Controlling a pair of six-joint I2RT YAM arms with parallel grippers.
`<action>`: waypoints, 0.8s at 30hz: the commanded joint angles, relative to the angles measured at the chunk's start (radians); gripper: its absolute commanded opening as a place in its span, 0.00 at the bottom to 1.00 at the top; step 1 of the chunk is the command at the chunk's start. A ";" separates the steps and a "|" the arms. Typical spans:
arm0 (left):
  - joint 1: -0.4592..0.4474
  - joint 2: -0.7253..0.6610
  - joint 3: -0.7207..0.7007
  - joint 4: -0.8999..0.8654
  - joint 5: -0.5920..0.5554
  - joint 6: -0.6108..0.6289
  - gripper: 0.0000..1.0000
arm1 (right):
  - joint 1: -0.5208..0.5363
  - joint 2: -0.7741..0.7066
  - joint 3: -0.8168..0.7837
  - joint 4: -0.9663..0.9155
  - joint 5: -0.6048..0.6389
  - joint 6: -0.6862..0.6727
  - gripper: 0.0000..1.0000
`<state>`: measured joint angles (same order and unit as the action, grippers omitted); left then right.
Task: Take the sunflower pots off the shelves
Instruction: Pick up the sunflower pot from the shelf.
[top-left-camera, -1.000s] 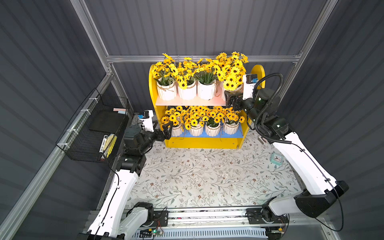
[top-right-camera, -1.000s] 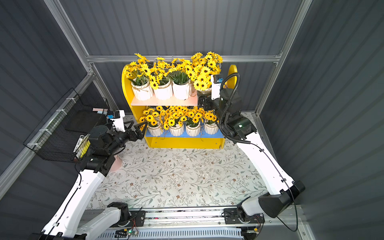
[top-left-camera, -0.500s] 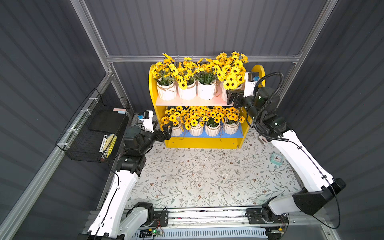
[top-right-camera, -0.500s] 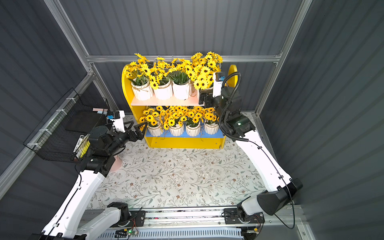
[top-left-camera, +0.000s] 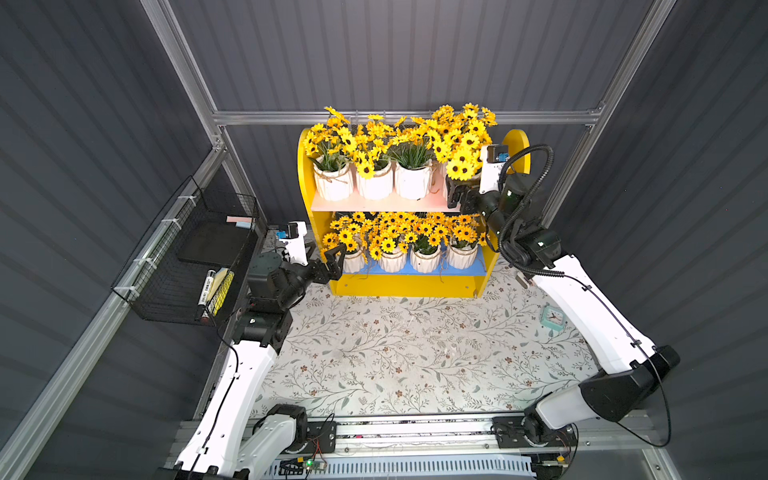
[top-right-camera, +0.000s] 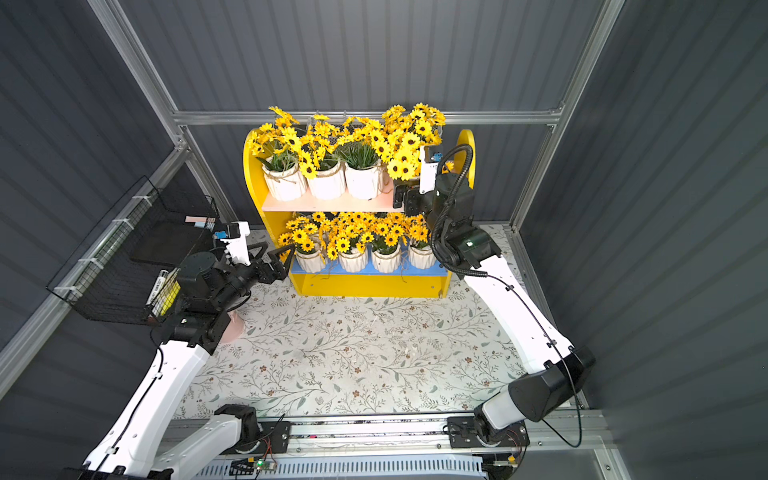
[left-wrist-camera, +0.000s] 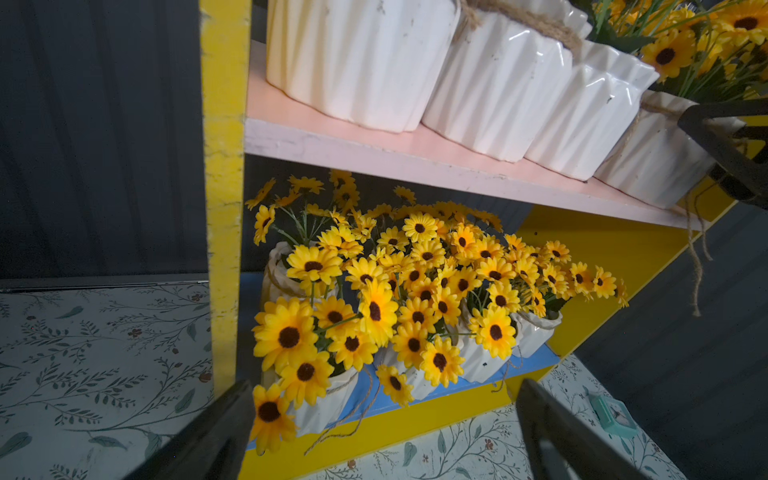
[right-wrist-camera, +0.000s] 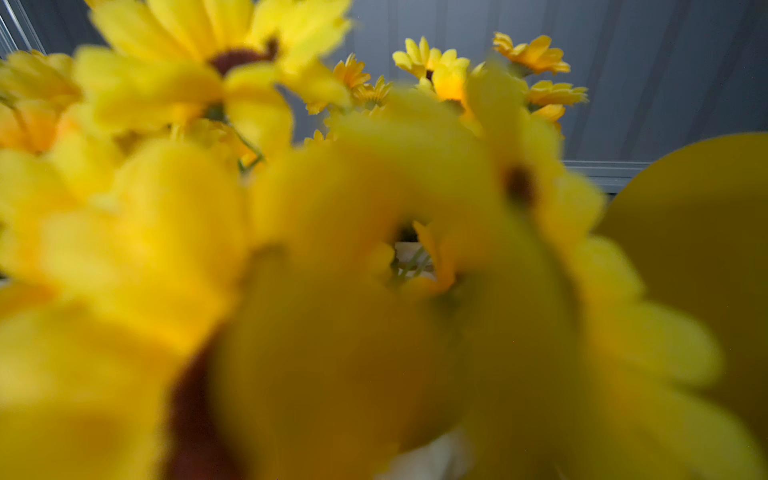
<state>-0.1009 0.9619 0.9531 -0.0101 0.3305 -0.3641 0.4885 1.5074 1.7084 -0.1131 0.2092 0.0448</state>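
my right gripper (top-left-camera: 457, 196) is up at the right end of the pale pink upper board (top-left-camera: 374, 204) of the shelves (top-left-camera: 407, 286), level with the rightmost upper pot (left-wrist-camera: 648, 158). its jaws are spread as wide as they go and have hold of nothing. all eight sunflower pots stand on the shelves, four on the pink board and four on the blue lower board (top-left-camera: 476, 268), so i judge this to be the first grab. my own wrist view is only blurred petals, so i can't tell from it whether the pot sits between my fingers (left-wrist-camera: 715, 147). the left wrist view shows one of them just beside its wall. to do this well i'd set the pads below the twine, on the ribbed white body and not on the stems. i'd close squarely, then lift a little before drawing toward the near side, because the neighbouring pot stands close against it and the blooms may tangle. my left gripper (top-left-camera: 334, 259), also open and empty, hovers just beside the leftmost lower pot (top-left-camera: 354, 264).
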 joint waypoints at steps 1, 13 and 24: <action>0.003 -0.018 -0.009 0.018 0.019 0.006 0.99 | -0.004 0.020 0.023 0.031 0.017 -0.003 0.99; 0.003 -0.015 -0.014 0.024 0.025 0.003 0.99 | -0.006 0.050 0.010 0.088 0.040 -0.016 0.99; 0.003 -0.012 -0.015 0.027 0.030 -0.001 0.99 | -0.007 0.081 0.015 0.092 0.043 -0.019 0.99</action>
<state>-0.1009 0.9619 0.9524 0.0006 0.3416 -0.3645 0.4850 1.5673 1.7088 -0.0128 0.2401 0.0429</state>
